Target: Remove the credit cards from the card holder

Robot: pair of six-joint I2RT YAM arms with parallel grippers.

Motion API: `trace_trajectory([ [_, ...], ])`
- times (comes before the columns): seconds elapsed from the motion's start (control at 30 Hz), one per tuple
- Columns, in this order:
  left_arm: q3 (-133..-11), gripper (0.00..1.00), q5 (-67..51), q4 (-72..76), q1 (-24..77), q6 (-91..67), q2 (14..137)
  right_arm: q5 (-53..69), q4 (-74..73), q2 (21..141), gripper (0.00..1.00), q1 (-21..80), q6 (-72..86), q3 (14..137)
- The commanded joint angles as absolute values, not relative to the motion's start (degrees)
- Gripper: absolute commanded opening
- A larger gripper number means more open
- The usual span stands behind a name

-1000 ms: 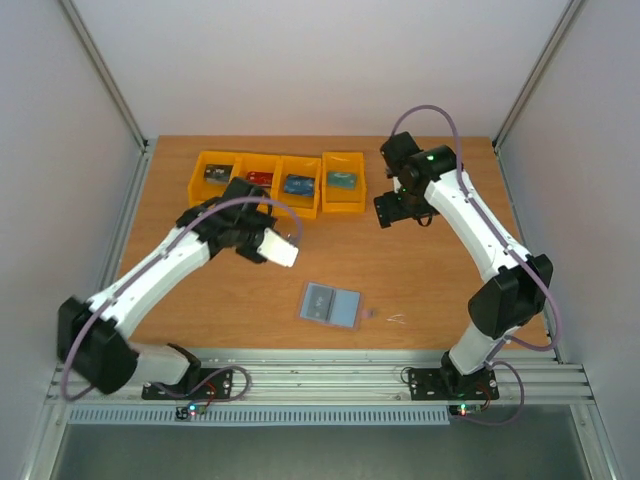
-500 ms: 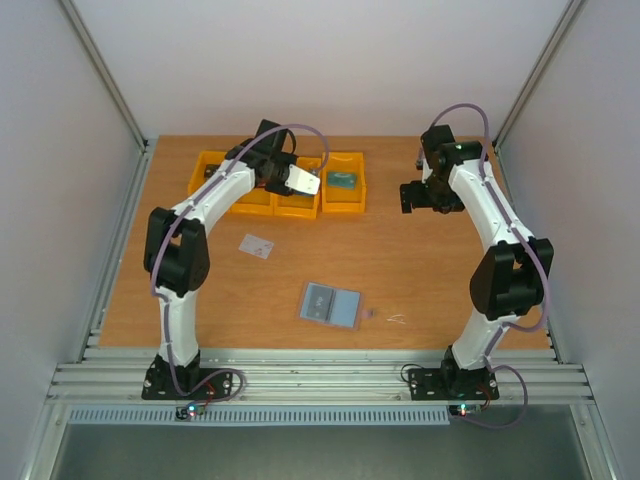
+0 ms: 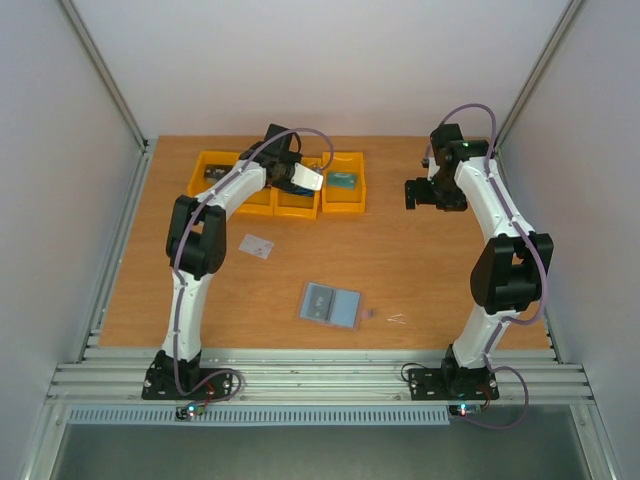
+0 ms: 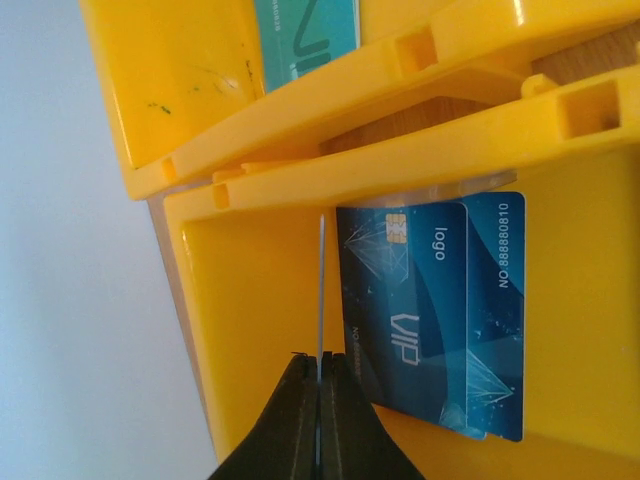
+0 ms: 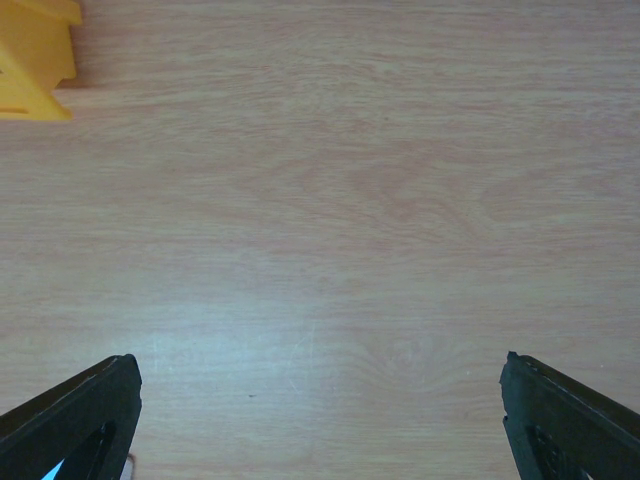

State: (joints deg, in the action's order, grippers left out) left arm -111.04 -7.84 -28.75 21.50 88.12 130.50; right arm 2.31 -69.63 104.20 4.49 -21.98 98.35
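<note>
One card (image 4: 321, 290) stood edge-on, clamped in the left tool (image 4: 320, 358), a yellow bin (image 4: 250, 320) beneath. Releasing low looked wisest, to land it flat; the right tool (image 5: 315, 365) gaped.

The flat folding card holder (image 3: 330, 304), light blue-grey inside with a centre crease, lies open on the wooden surface (image 3: 430, 270) near its front middle; a pale whitish credit card (image 3: 257, 246) lies flat on the surface, apart from the holder, further back and to the left; another thin card (image 4: 320, 290), seen edge-on, is pinched in the left pincer (image 4: 319, 358) over a yellow plastic bin (image 4: 250, 330); two overlapping dark blue cards (image 4: 430, 310) lie flat in that bin; a teal card (image 4: 305, 40) lies in the neighbouring bin (image 4: 170, 80).
</note>
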Motion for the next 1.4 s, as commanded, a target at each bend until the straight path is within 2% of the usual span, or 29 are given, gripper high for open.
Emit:
trace_trajectory([
  [0.0, -111.7, 0.00, -10.5, -25.1, 21.3, 89.4, 131.4, 3.3, -68.7, 103.0, 0.99, 4.5, -22.7, 99.7],
  [0.3, -112.3, 0.00, -7.4, -18.8, 20.9, 89.8, 136.5, 3.8, -68.3, 102.8, 0.99, 4.5, -23.3, 99.4],
  [0.67, -111.0, 0.01, -10.5, -23.8, 20.8, 93.7, 135.7, 4.2, -68.1, 102.8, 0.98, 4.5, -23.5, 99.2],
  [0.8, -111.1, 0.18, -11.4, -25.9, 20.7, 94.3, 135.0, 4.2, -67.7, 102.5, 0.98, 4.5, -23.6, 98.9],
  [1.07, -113.3, 0.42, -12.2, -29.1, 20.2, 93.4, 134.0, 4.7, -67.8, 102.3, 0.98, 4.5, -23.6, 99.0],
  [1.2, -113.6, 0.58, -13.4, -29.9, 20.1, 92.1, 132.3, 5.0, -67.7, 102.0, 0.98, 4.5, -23.6, 99.1],
  [1.37, -114.7, 0.69, -15.9, -30.5, 20.0, 88.6, 129.8, 5.3, -67.3, 101.1, 0.99, 4.5, -23.2, 99.2],
])
